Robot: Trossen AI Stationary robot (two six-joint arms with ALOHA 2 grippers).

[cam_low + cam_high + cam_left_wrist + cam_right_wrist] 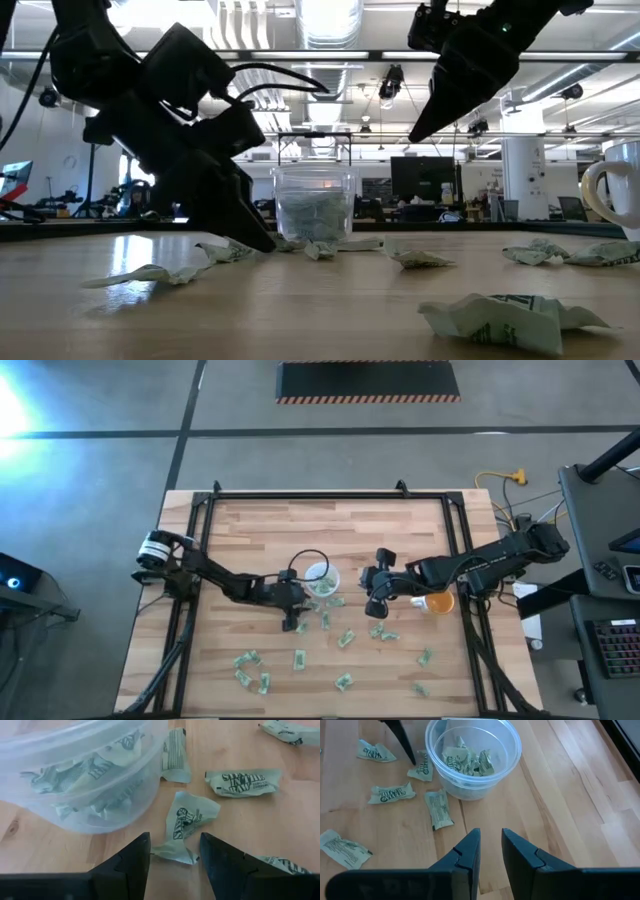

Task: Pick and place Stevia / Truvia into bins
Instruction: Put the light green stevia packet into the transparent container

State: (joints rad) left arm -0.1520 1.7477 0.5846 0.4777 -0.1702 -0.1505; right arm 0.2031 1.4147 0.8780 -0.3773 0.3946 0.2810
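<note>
The left claw (174, 854) is low beside the cup (75, 775), fingers spread, empty, straddling a crumpled packet (186, 822) on the table (280, 820). The right claw (490, 851) hovers nearby, nearly closed, empty.

A small translucent white cup (472, 757) stands upright near the middle of the worktop, holding several crumpled green-and-white sweetener packets (466, 761). More crumpled packets (300, 658) lie scattered flat beside and in front of it.

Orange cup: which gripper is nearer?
Right. The right gripper hangs beside the orange cup; the left gripper is beside the white cup.
</note>
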